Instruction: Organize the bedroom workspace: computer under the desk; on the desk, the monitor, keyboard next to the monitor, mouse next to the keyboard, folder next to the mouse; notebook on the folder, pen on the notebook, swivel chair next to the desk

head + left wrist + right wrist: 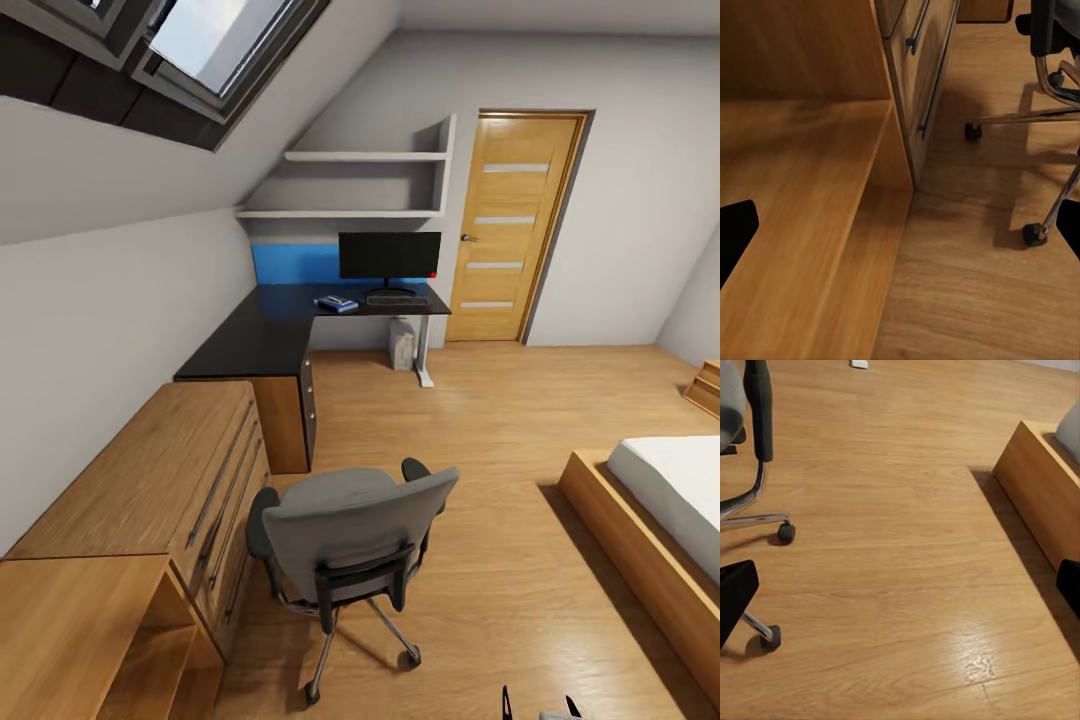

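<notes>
With both grippers' black fingers spread apart over the wooden floor (pixel 907 585), the grey swivel chair (pixel 350 540) with black armrests stands nearest beside the light wooden chest (pixel 170 480), well apart from the black L-shaped desk (pixel 260 335) carrying the black monitor (pixel 389 256), dark keyboard (pixel 397 299) and blue folder (pixel 337 304).

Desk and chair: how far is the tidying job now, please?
Looks partly done: the monitor and keyboard are on the desk, the computer stands under it, and a blue folder stack lies beside the keyboard. The mouse and pen are too small to tell. In hand: nothing; both grippers look open and empty. Left: the chair stands apart from the desk.
</notes>
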Controlling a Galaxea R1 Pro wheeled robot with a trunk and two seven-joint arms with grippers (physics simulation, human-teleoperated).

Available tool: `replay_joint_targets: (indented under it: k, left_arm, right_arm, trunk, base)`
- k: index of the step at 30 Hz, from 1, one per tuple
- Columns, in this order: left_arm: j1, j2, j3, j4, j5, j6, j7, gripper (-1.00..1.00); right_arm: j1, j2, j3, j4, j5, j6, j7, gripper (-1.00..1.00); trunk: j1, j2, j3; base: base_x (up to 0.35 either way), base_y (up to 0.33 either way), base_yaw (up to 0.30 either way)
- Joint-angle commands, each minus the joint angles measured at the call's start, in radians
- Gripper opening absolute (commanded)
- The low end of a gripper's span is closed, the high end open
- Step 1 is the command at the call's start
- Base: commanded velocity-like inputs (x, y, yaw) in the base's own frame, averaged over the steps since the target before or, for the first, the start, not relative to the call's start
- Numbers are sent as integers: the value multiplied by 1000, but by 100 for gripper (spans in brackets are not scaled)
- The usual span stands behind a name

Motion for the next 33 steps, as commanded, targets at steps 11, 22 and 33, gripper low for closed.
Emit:
replay_joint_targets:
  k: [11, 22, 33]
  left_arm:
    - [0, -24, -9, -3, 8, 0, 13, 100]
    - [0, -33, -11, -36, 63, 148, 14, 100]
    - [-19, -20, -9, -304, 161, 667, 13, 100]
  right_arm:
    - [0, -3, 8, 1, -3, 2, -9, 100]
    - [0, -3, 8, 2, -3, 91, -9, 100]
    - [-3, 5, 7, -50, 3, 91, 3, 100]
  trunk:
    - [35, -64, -30]
    - [77, -141, -64]
    - [119, -218, -98]
  base:
    - [0, 0, 1]
    - [0, 0, 0]
    - [0, 0, 0]
